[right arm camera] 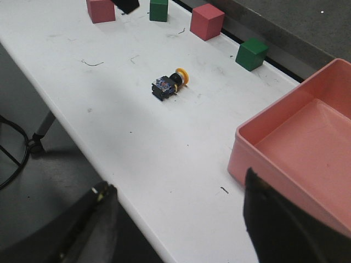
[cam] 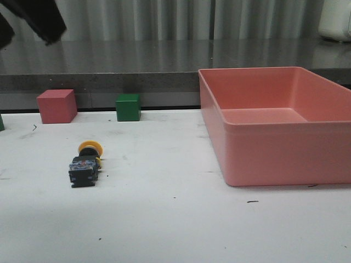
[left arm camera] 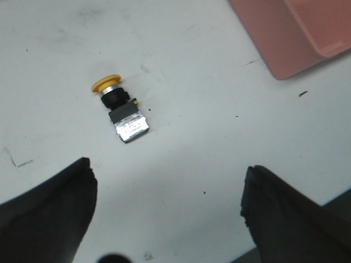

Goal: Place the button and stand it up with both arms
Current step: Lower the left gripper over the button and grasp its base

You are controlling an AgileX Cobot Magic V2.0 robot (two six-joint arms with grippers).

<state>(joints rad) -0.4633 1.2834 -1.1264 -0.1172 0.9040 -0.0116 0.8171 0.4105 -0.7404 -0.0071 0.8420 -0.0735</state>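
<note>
Lying on its side on the white worktop (cam: 175, 230), the button (cam: 86, 163) is resting left of the pink bin (cam: 274, 123), well apart from it, its yellow cap turned toward the back row of cubes; the front view is showing only one pink cube (cam: 56, 106), one green cube and the edge of a second green cube behind it, plus a dark piece of an arm (cam: 41, 19) at the upper left corner; the right wrist view is taking in more, with two pink and two green cubes along the far edge, the worktop's near edge and the floor below it; the left wrist view is looking almost straight down on the button and a corner of the bin; the left claw (left arm camera: 167, 211) is hanging above the worktop near the button, its fingers spread wide and holding nothing; the right claw (right arm camera: 178, 219) is hovering high beyond the worktop's edge beside the bin, its fingers likewise spread apart and empty.
</note>
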